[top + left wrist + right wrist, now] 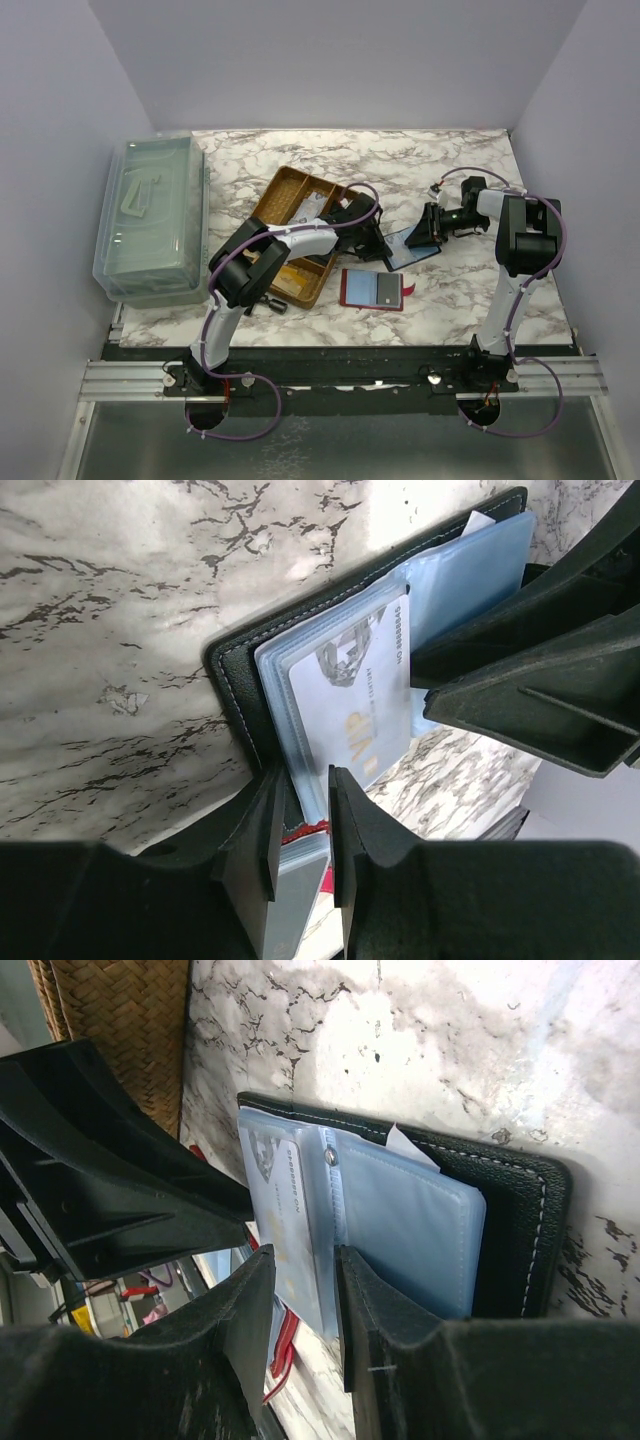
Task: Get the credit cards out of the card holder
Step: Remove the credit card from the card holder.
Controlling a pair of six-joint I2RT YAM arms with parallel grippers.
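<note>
The black card holder (412, 243) lies open mid-table, its blue plastic sleeves fanned out. A white credit card (350, 700) sits in one sleeve, and the right wrist view also shows this card (285, 1210). My left gripper (303, 780) stands at the holder's near corner. Its jaws are slightly apart, with the cover edge (235, 675) and the sleeve edges between them. My right gripper (305, 1260) comes from the opposite side and is shut on the stack of sleeves by the spine. From above, the left gripper (378, 245) and right gripper (428, 232) flank the holder.
One red-edged item, part blue and part grey, lies flat on the marble in front of the holder. A wicker tray (290, 195) with small items sits left of the grippers. A clear plastic box (150, 215) stands at the far left.
</note>
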